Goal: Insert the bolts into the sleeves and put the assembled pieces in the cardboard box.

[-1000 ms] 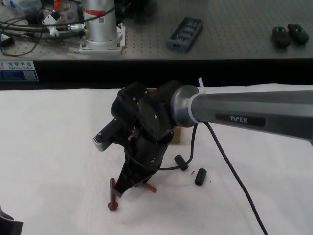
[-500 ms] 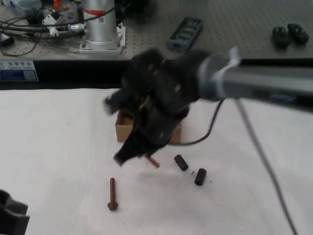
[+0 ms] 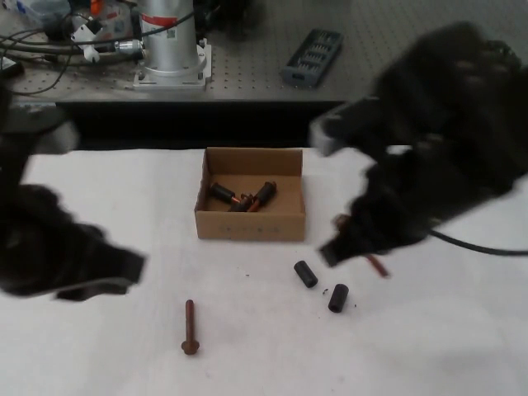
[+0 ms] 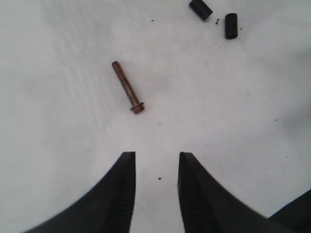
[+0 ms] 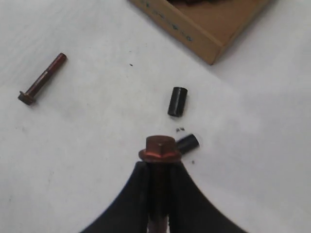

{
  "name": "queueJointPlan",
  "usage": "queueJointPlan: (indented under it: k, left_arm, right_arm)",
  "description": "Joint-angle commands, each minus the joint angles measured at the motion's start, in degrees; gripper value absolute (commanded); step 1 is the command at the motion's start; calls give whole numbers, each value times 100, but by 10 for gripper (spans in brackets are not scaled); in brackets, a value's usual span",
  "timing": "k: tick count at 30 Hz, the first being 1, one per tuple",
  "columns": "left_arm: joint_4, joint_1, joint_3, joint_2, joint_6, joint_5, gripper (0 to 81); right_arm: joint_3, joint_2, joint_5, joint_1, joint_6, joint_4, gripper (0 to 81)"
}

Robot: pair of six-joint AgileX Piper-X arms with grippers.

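A copper bolt (image 5: 159, 148) stands head-up between the fingers of my right gripper (image 5: 159, 167), which is shut on it. In the high view this gripper (image 3: 355, 243) hangs to the right of the cardboard box (image 3: 250, 224), just above two black sleeves (image 3: 305, 273) (image 3: 338, 298) lying on the white cloth. A second bolt (image 3: 190, 327) lies loose in front of the box. My left gripper (image 4: 156, 156) is open and holds nothing; that loose bolt (image 4: 128, 87) lies ahead of it. The left gripper (image 3: 99, 276) hovers at the left. Several assembled pieces lie in the box.
White cloth (image 3: 124, 206) covers the bench. Behind it runs a perforated metal table with a metal post (image 3: 169, 41), cables and a dark tray (image 3: 312, 56). A black cable (image 3: 478, 246) trails from the right arm.
The right arm has lifted its bolt off the cloth and swung right, uncovering the box. The left arm has come up into view at the left.
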Motion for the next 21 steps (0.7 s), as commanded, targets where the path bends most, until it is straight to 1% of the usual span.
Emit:
queueJointPlan:
  k: [1, 2, 4, 7, 9, 13, 15, 18, 21]
  left_arm:
    - [-166, -169, -322, 303, -538, -20, 225]
    - [-250, -268, -447, 511, -671, -19, 226]
    - [-356, -463, -690, 913, -907, -36, 254]
    - [-407, -723, -1133, 1468, -1137, -179, 356]
    - [-407, -903, -1422, 1833, -1231, -492, 395]
    - [-407, -1152, -1953, 2473, -1301, -873, 394]
    - [-407, -1240, -2245, 2799, -1554, -1041, 394]
    - [-407, -1305, -2638, 3241, -1960, -1076, 394]
    - [-407, -1325, -3010, 3650, -2199, -1076, 394]
  right_arm:
    - [672, -1002, -62, -314, 218, -64, 22]
    - [857, -1217, -62, -383, 284, -64, 22]
    - [1199, -1761, -62, -541, 430, -21, 22]
    - [1619, -2538, -44, -753, 551, 93, 22]
    - [1843, -3088, 49, -873, 551, 238, 22]
    - [2165, -4019, 387, -1069, 551, 760, 22]
    - [2264, -4396, 468, -1136, 622, 1027, 22]
    - [2344, -4995, 544, -1213, 901, 1390, 22]
    - [2343, -5539, 855, -1212, 1216, 1639, 22]
